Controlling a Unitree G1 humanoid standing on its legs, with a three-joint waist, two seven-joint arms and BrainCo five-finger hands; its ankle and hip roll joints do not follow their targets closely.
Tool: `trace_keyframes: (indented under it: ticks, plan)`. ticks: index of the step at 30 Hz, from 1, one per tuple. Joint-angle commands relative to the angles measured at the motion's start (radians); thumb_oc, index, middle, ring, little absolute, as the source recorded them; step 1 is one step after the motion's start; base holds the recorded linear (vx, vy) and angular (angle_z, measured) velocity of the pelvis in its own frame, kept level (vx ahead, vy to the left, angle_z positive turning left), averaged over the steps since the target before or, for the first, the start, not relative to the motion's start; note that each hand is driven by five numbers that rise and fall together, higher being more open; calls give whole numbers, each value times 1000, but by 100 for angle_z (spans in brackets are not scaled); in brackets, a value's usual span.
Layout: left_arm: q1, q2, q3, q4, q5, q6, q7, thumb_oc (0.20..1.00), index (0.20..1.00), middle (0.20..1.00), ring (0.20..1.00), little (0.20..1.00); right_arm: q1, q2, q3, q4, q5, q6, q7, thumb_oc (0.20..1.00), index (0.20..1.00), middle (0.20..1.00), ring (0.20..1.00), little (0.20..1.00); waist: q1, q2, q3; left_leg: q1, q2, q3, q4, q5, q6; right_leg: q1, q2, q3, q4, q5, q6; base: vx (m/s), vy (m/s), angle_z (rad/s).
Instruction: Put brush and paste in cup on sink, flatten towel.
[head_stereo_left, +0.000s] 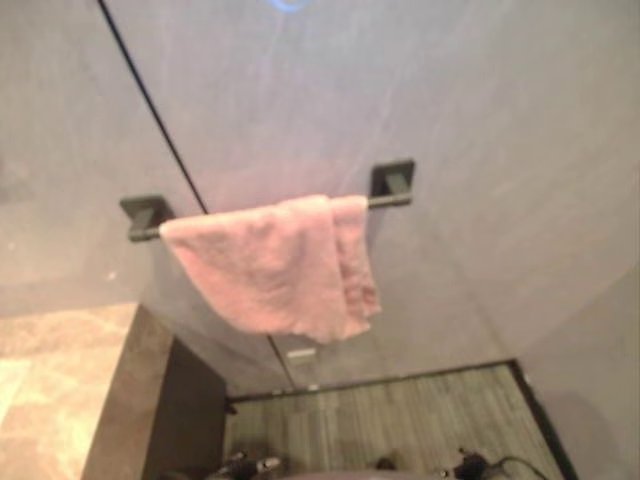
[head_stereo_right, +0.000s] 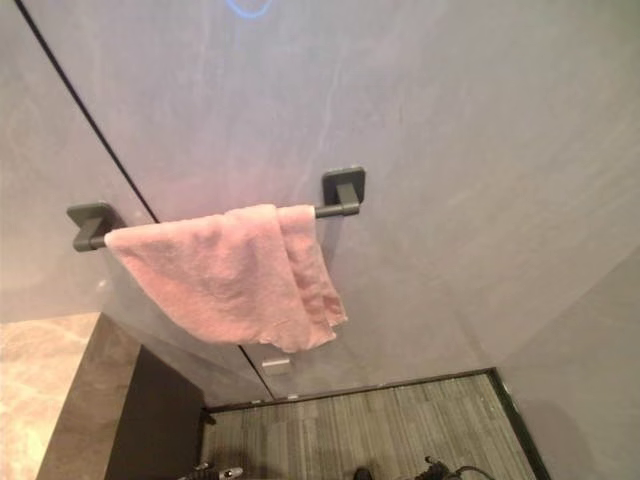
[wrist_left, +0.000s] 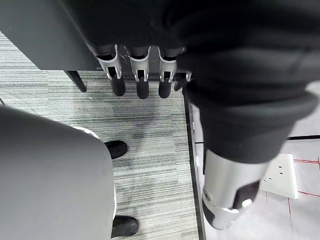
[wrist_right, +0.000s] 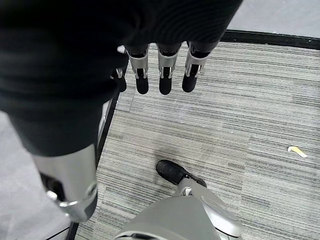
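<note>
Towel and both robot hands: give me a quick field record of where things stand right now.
towel: pink towel draped over the dark wall bar, bunched and folded over itself toward the bar's right end, lower edge uneven
towel flattened: not yet
left robot hand: hanging over the striped grey floor, fingers straight, holding nothing
right robot hand: also over the floor, fingers straight, holding nothing
counter: beige stone surface at lower left of the eye views

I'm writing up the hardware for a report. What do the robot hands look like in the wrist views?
Both look alike. The left robot hand and right robot hand each have a dark ribbed cover over the back and wrist, a row of silver fingers with rounded black tips, and a thick silver thumb set apart, dark at its end. No markings or loose cables show on them.
</note>
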Motion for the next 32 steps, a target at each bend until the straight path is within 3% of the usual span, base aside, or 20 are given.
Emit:
trace_keyframes:
  ticks: [1,9,14,19,21,24,32]
  plan:
    - [-78,9,35,58,-10,-14,7,1000,1000,1000,1000,1000,-70,3,14,86,-2,-8,-4,1000,1000,1000,1000,1000,-4,-61,15,27,61,10,13,-46,-46,24,-70,-38,5,-20,52,0,0,0]
    - [-73,38,70,58,-3,-14,20,1000,1000,1000,1000,1000,-73,-26,-7,95,-13,-6,-3,1000,1000,1000,1000,1000,2,-61,21,22,62,6,13,-42,-48,22,-72,-45,5,-17,54,0,0,0]
    - [-33,87,51,27,85,-29,4,1000,1000,1000,1000,1000,-71,-67,-22,81,-20,-19,13,1000,1000,1000,1000,1000,11,-58,34,13,58,-5,13,-38,-46,20,-78,-58,5,-12,59,-24,30,6]
    - [-10,105,37,-108,81,-58,19,1000,1000,1000,1000,1000,-58,-94,-31,-2,9,-53,4,1000,1000,1000,1000,1000,15,-59,45,3,54,-13,13,-36,-44,14,-82,-60,5,-8,63,-17,17,7]
    - [30,138,42,-196,61,-91,21,1000,1000,1000,1000,1000,-38,-98,-74,-64,86,-93,-7,1000,1000,1000,1000,1000,17,-61,58,-8,51,-20,13,-31,-43,8,-86,-65,5,-5,66,-33,16,2]
    - [72,178,81,-155,87,-104,18,1000,1000,1000,1000,1000,-28,-101,-80,-60,80,-107,1,1000,1000,1000,1000,1000,27,-66,66,-15,47,-29,13,-28,-43,8,-89,-74,5,-5,68,-27,14,7]
    - [45,185,100,-56,124,-112,43,1000,1000,1000,1000,1000,-33,-88,-47,-41,34,-113,-3,1000,1000,1000,1000,1000,29,-75,65,-15,46,-29,13,-31,-43,8,-93,-77,5,-6,68,-2,3,3]
